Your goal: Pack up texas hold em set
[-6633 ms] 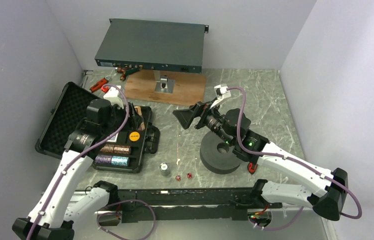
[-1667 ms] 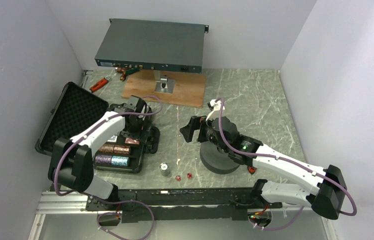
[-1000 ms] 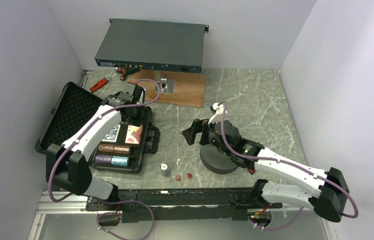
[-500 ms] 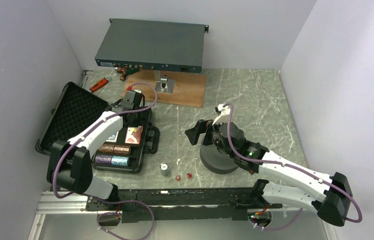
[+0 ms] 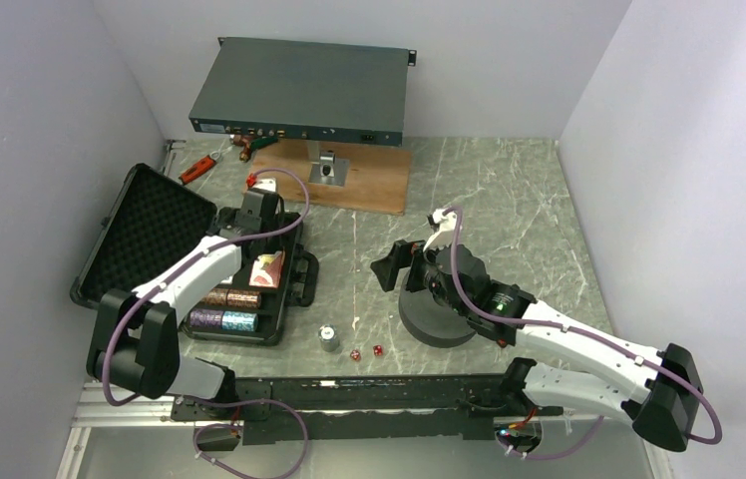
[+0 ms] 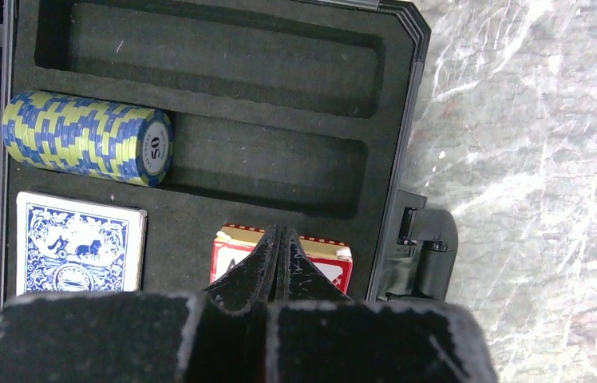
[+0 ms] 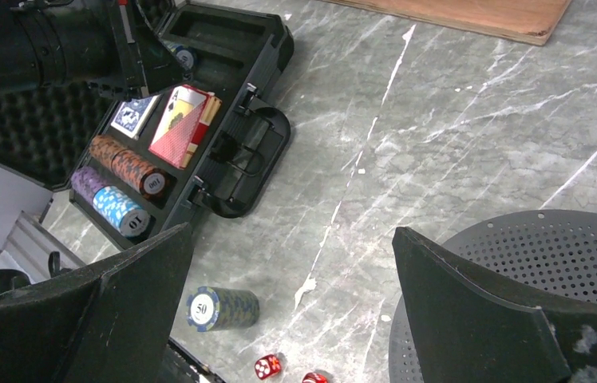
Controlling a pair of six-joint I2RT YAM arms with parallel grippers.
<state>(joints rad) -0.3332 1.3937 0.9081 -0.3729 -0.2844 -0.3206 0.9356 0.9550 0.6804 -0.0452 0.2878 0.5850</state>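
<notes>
The black plastic briefcase (image 5: 115,269) lies open at the left of the top view. Its egg-crate foam lid (image 5: 145,235) is spread flat toward the left wall, and its foam tray (image 6: 199,56) faces the middle of the table, with the handle (image 7: 251,152) on the tray's outer edge. One long slot in the tray holds a blue-and-yellow chip stack (image 6: 88,144) marked 50. Beside that slot a blue-backed card deck (image 6: 80,251) and a red card deck box (image 7: 183,116) sit next to each other, the red one tilted in its recess. Farther along lie an orange-brown chip stack (image 7: 128,167) marked 100 and a purple and light-blue chip stack (image 7: 112,203) marked 10. The left gripper (image 6: 279,235) hangs over the red box with its fingers pressed together and nothing between them; whether it touches the box cannot be told. On the marble table (image 5: 509,200), below and right of the case, rest a loose chip stack (image 5: 328,338) marked 50 and two small red dice (image 5: 366,352). The right gripper (image 7: 291,235) hovers spread wide over bare marble, just beside the grey perforated foam ring (image 7: 535,263). At the top of the top view, a rack-mount box (image 5: 299,90) stands above a wooden board (image 5: 369,180).
</notes>
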